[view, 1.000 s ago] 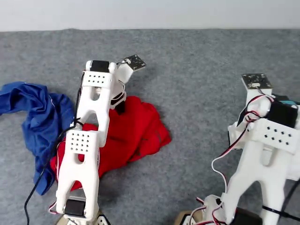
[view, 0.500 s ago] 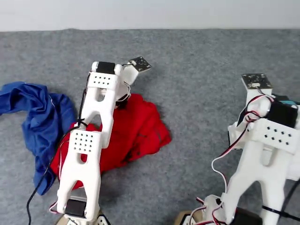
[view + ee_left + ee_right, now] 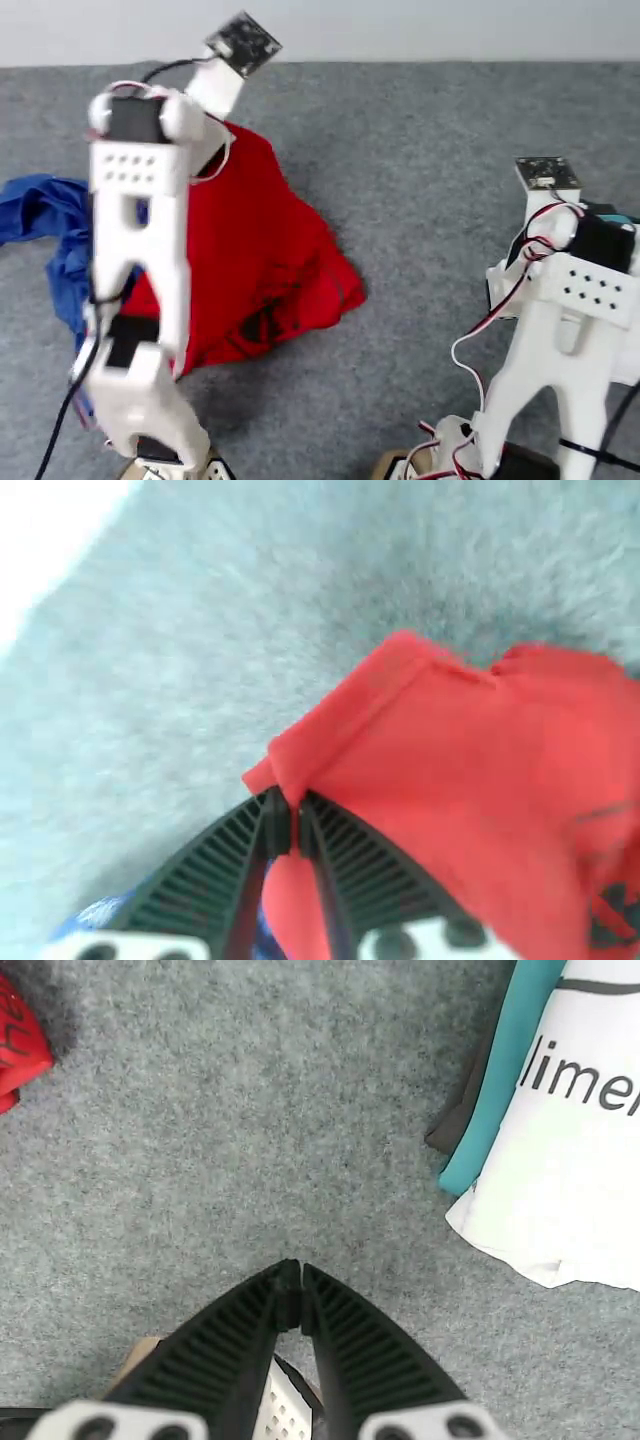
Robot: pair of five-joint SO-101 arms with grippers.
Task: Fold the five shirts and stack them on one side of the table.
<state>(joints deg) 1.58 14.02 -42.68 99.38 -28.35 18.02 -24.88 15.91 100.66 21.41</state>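
High view first, from the left side: a blue shirt (image 3: 50, 225) lies in a crumpled heap on the gray table (image 3: 430, 170). Next to it stands the left arm (image 3: 140, 250), tall and white, and it hides the spot where the blue shirt meets the red shirt (image 3: 270, 260). The red shirt is lifted at one end into a point near the far edge of the table. Its other end is spread out and wrinkled on the gray top. From the left wrist view, the left gripper (image 3: 288, 815) is pinched tight on a folded edge of the red shirt (image 3: 450, 780). The two black jaws are almost together with only the cloth between them. The cloth hangs from them above the table. A small bit of the blue shirt (image 3: 95, 915) peeks out beside the gripper. Past the red shirt there is bare gray table. Then comes the right arm (image 3: 560, 330), standing well apart from the red shirt. From the right wrist view, the right gripper (image 3: 300, 1295) points down at the gray table. Its jaws are pressed together and it holds nothing. A corner of the red shirt (image 3: 20, 1045) shows far off. On the other side lies a folded white shirt (image 3: 580, 1160). A teal shirt (image 3: 510, 1070) sticks out from under it, and a dark cloth (image 3: 455, 1125) sticks out under that.
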